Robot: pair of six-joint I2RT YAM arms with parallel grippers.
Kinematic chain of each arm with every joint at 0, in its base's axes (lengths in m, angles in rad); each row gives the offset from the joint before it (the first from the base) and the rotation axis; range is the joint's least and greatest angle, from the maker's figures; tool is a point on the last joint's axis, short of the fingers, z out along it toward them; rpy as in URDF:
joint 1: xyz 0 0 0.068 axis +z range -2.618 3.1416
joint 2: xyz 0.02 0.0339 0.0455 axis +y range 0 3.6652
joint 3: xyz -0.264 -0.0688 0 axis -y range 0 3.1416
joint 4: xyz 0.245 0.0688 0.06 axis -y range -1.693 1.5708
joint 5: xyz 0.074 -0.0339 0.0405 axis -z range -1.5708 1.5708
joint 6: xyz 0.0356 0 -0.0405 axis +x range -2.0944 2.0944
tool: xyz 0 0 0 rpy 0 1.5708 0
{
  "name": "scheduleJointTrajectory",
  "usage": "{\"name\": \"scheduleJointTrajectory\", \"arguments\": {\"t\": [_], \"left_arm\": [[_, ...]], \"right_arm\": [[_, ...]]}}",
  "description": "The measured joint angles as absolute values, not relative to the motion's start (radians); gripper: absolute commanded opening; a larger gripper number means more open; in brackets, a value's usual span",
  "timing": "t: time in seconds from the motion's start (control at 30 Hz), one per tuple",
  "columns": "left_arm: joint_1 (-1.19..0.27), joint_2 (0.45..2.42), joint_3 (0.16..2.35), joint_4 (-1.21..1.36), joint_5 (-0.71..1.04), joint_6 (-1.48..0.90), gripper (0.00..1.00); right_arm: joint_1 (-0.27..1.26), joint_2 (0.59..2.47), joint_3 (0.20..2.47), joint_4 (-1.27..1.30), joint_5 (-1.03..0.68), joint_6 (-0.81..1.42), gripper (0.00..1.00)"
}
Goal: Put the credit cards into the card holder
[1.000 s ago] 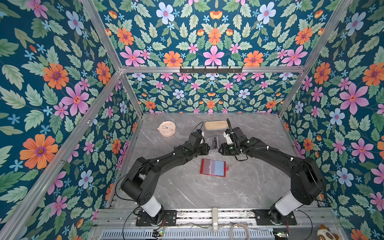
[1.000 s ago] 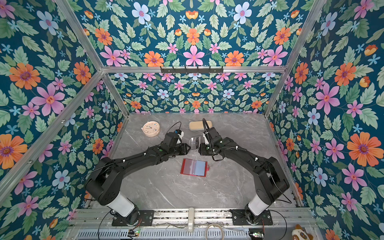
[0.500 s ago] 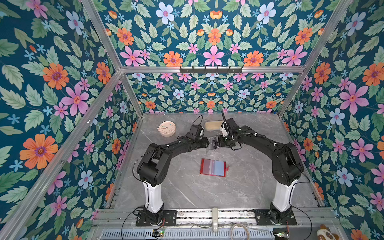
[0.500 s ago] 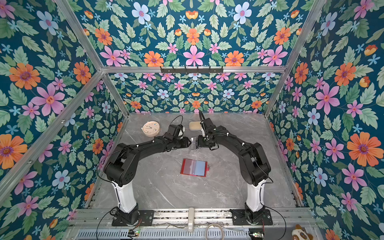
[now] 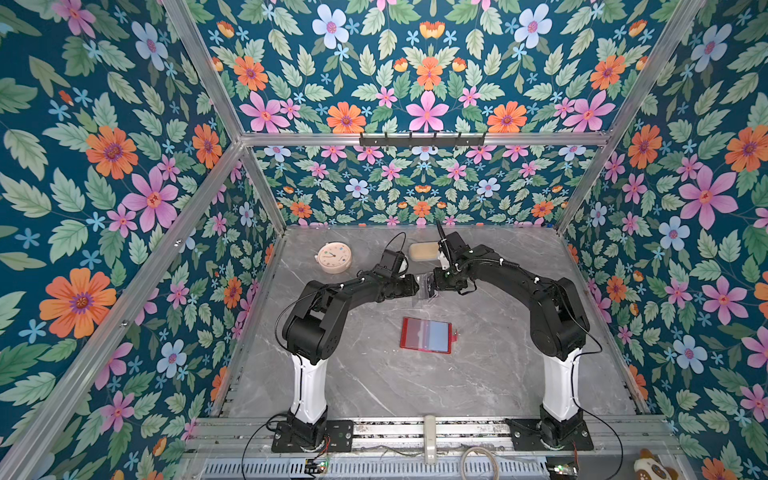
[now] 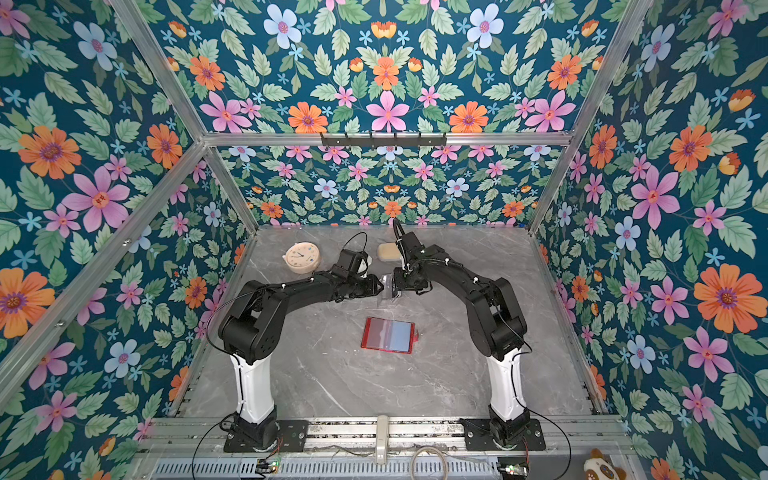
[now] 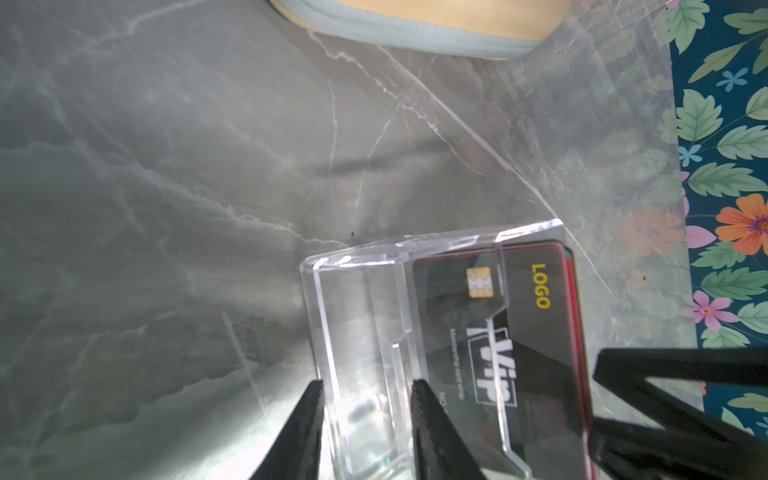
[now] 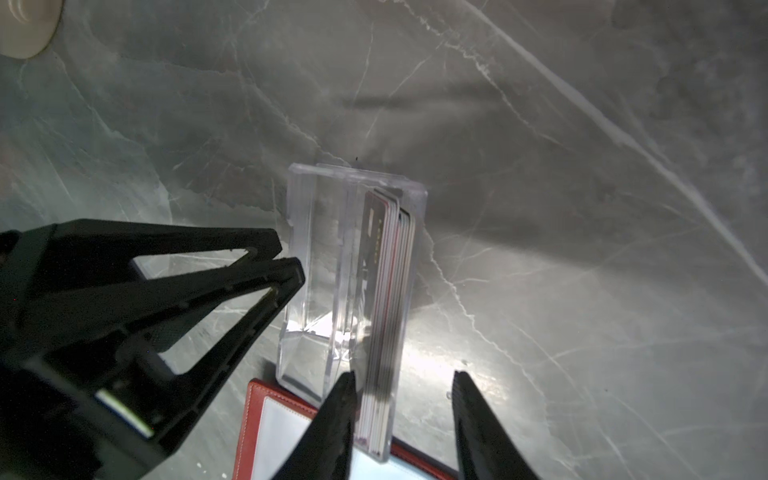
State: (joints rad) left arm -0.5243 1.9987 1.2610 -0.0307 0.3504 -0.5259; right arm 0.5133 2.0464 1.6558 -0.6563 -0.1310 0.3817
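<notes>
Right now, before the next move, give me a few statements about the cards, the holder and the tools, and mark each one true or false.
The card holder lies open on the table. True.
The credit cards sit in the clear stand. True.
The right tool is shut tight. False: its fingers stand apart, one on either side of the cards.
The clock rests on the card holder. False: it lies well apart from it.

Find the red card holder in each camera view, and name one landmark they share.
In a top view: card holder open, mid-table.
In a top view: same spot.
Left wrist: not in it.
Right wrist: at the frame edge, beside the clear stand.
Shared landmark: that clear stand.
</notes>
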Motion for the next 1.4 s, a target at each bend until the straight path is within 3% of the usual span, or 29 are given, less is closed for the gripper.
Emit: {"name": "scheduleJointTrajectory", "arguments": {"t": [0.83, 1.4], "left_arm": [[-0.525, 2.011, 1.231, 0.026, 0.353, -0.622, 0.34], [-0.525, 2.011, 1.218, 0.048, 0.349, -0.646, 0.33]], "right_arm": [[0.514, 2.204, 1.842, -0.763, -0.126, 0.368, 0.38], [0.540, 2.241, 1.935, -0.867, -0.031, 0.360, 0.35]]}}
